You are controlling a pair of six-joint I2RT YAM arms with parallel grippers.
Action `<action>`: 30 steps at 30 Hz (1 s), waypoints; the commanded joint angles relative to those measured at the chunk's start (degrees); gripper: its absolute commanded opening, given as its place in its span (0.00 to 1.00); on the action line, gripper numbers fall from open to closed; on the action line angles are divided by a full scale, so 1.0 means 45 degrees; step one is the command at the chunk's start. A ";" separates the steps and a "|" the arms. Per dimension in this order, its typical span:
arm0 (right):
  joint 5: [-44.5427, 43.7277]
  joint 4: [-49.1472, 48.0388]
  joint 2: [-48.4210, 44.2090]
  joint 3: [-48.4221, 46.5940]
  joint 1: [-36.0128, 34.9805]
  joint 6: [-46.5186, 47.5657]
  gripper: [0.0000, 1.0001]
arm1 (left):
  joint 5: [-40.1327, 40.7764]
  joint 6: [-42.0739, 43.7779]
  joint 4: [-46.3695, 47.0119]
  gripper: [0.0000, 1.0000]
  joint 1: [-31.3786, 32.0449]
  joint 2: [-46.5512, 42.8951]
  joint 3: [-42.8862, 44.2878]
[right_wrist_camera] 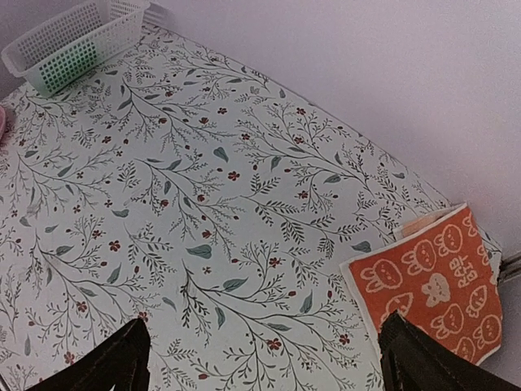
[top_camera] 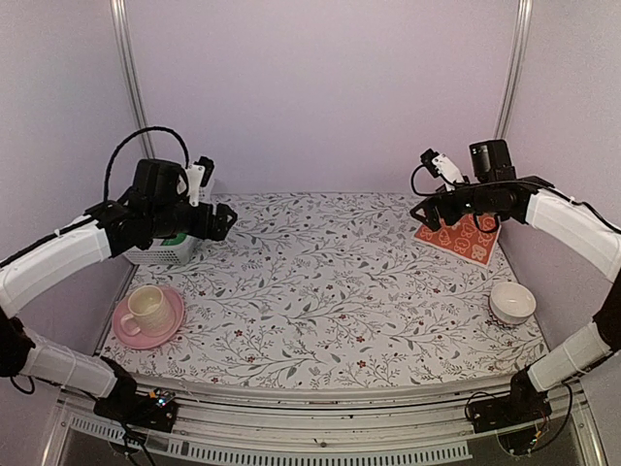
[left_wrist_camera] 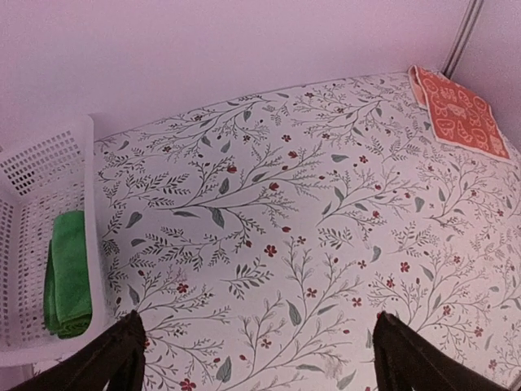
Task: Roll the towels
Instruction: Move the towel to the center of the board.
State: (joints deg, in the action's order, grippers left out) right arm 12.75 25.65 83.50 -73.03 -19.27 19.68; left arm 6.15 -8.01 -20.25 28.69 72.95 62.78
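Green cloth showed through the mesh of a white plastic basket (left_wrist_camera: 49, 163) at the far left of the table; this green towel (left_wrist_camera: 67, 273) lay bunched inside the basket, along its bottom; the orange towel (right_wrist_camera: 431, 281), printed with white rabbit-like figures, lay spread flat on the flowered tablecloth (top_camera: 330, 282) in the far right corner, close to the back wall and well apart from the basket. The left gripper (left_wrist_camera: 256, 358) hung above the cloth just beside the basket, its two dark fingers (left_wrist_camera: 114, 358) spread wide with only patterned tablecloth between them; it held nothing and touched neither towel. The right gripper (right_wrist_camera: 264, 362) hovered over the right side of the table, near the orange towel's inner edge; its jaws were likewise spread wide and held nothing, and from its wrist camera one finger (right_wrist_camera: 423, 358) sat in front of the towel's near corner, though contact could not be told from that view. Near the front left edge a cream cup (top_camera: 146, 309) stood on a pink saucer (top_camera: 131, 337); near the front right a white bowl (top_camera: 511, 303) stood upright on the tablecloth, apart from the orange towel.
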 commanded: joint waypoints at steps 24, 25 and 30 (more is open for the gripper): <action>-0.4199 -0.1676 0.4765 0.0108 0.1452 0.1081 0.99 | 0.4032 -0.2511 0.4132 0.97 0.6826 -0.1211 -0.5974; -0.4030 -0.1386 0.5284 -0.0329 0.1601 0.1101 0.99 | 0.4132 -0.2538 0.4381 0.97 0.6994 -0.1079 -0.6099; -0.3577 -0.0685 0.7006 -0.1903 0.2041 0.1141 1.00 | 0.4413 -0.2577 0.5113 0.97 0.7775 -0.0376 -0.6390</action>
State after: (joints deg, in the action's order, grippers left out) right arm -5.19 18.04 111.09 -76.53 -11.29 23.62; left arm 23.66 -18.94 -2.72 60.75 69.21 35.07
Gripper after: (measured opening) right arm 0.991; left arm 0.973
